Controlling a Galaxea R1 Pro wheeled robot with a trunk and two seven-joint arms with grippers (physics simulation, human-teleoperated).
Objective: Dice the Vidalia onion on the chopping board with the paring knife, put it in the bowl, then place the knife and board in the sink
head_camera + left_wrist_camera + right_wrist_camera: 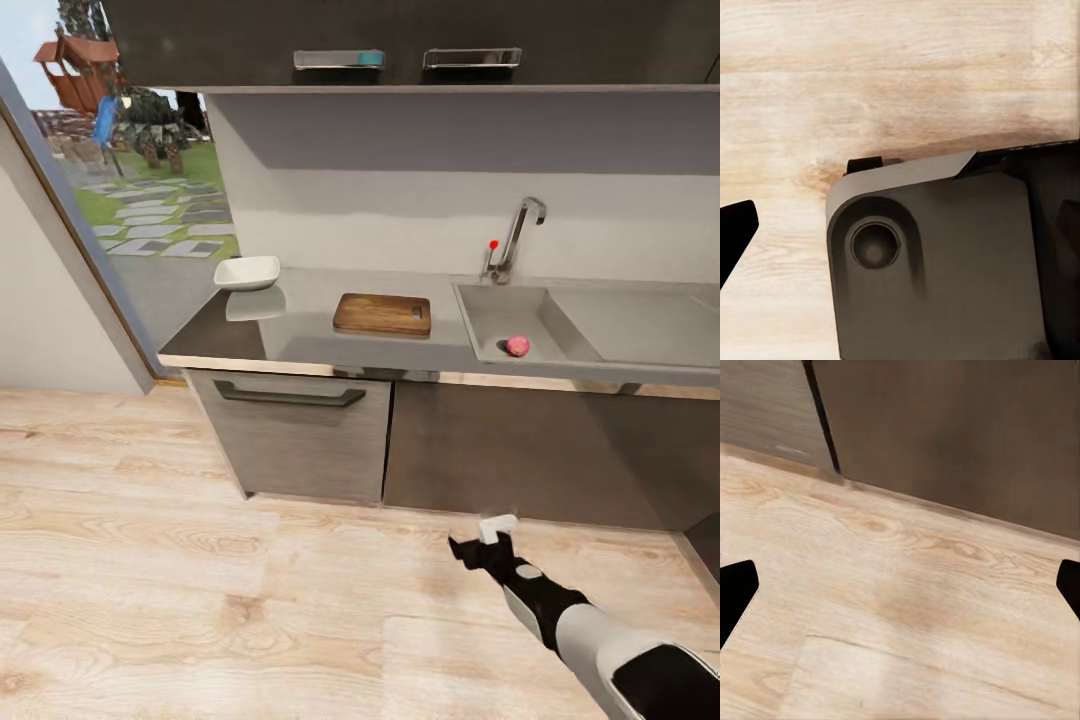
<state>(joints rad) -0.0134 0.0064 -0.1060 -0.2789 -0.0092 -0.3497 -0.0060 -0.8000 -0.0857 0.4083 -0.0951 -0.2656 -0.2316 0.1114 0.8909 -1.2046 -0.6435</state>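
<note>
Listing from the target outward: onion (517,346), small and pinkish, lying in the front corner of the sink (560,325) basin, near the drain end, under the faucet (515,238). Chopping board (382,314) flat on the countertop (300,335), just beside the sink's left rim. Bowl (247,272) further left, close to the counter's far corner by the glass door. Knife: I cannot find it in these views.

Right gripper (480,545): low over the wood floor (200,560), well short of the cabinets (290,440), fingers spread wide apart, holding nothing. Left gripper: one dark fingertip (735,232) shows over the floor beside the robot's own body; I cannot tell its state.

Risks, as I judge them:
- round onion rolling off in the smooth basin under a poorly centred pinch;
- arm clipping the counter edge while I drive in and raise it;
- bowl nudged off its corner.
</note>
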